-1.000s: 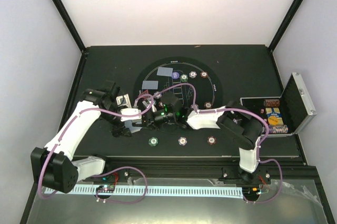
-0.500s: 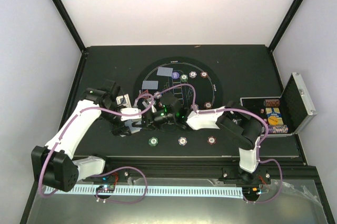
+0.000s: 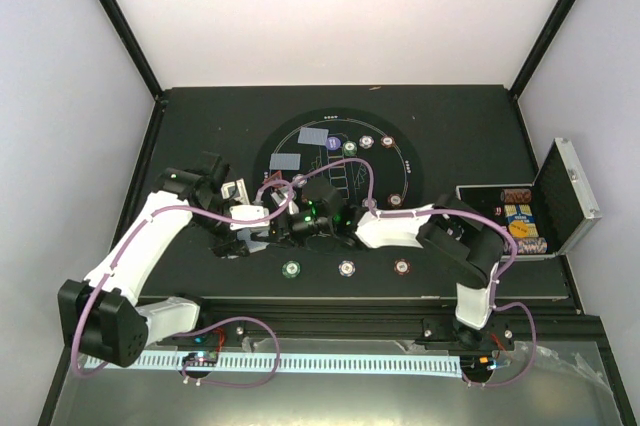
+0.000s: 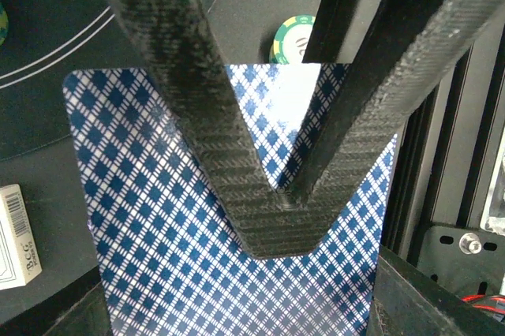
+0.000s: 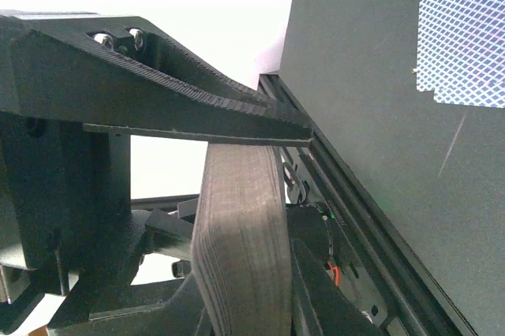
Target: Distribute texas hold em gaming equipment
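While pinched (L end effector [image 4: 284, 199]), card [image 4: 142, 194]

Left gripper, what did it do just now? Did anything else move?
The left gripper closed partway on the blue patterned card. Whether it actually pinches the card is unclear. The right arm shifted a little. The right gripper stayed closed, and the chips lined up near the front edge and the open case stayed put.
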